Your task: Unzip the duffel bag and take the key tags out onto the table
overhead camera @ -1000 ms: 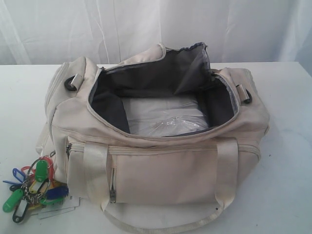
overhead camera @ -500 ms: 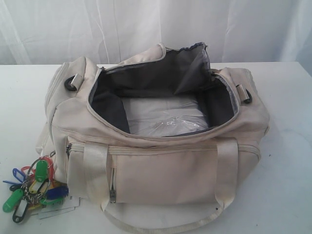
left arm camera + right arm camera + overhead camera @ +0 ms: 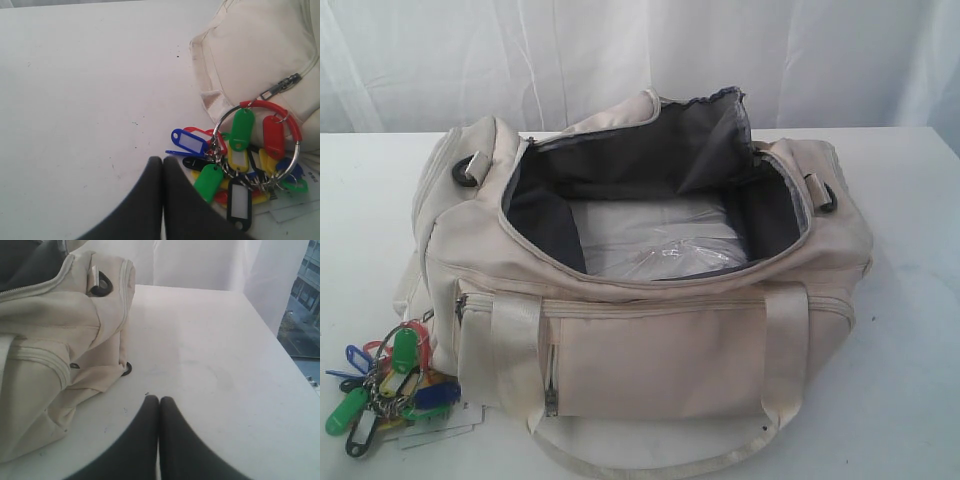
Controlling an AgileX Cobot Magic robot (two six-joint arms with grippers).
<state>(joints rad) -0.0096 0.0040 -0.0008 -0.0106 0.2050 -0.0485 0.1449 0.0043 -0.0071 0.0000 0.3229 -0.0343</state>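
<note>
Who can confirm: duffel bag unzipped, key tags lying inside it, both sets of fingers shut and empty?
Wrong on one point: the key tags lie on the table beside the duffel bag, not inside it, as the exterior and left wrist views show. The rest holds: bag unzipped, left fingers and right fingers shut and empty.

The cream duffel bag (image 3: 650, 350) sits upright in the middle of the white bench (image 3: 910, 300), its curved top zipper undone and the flap folded back, so the dark grey lining and a pale, plastic-covered bottom show. The key tags (image 3: 390, 385), green, blue, yellow, red and black on metal rings, lie on the bench at the bag's left front corner, the big ring leaning against its end.
</note>
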